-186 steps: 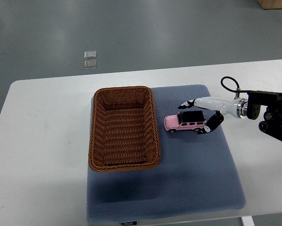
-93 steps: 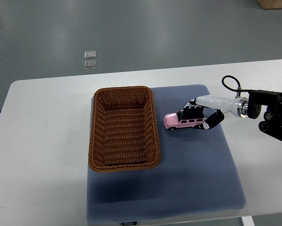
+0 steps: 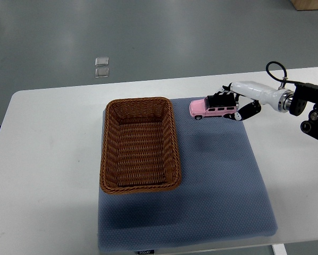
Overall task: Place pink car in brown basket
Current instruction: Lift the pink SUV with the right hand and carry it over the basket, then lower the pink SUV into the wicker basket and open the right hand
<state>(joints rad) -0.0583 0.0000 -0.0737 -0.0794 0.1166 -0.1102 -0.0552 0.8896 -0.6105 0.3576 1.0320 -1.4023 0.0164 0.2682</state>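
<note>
The one pink car point(image 3: 214, 108) hung over the far right part of the blue mat point(image 3: 223, 180), its shadow below suggesting it was clear of the surface, lifted to pass over a basket wall. The right hand point(image 3: 236, 104) held it, fingers closed over the black roof and rear end. The single brown basket point(image 3: 140, 144), empty, sat on the mat's left side on the white table point(image 3: 47, 159), just beside the car. No left hand showed.
</note>
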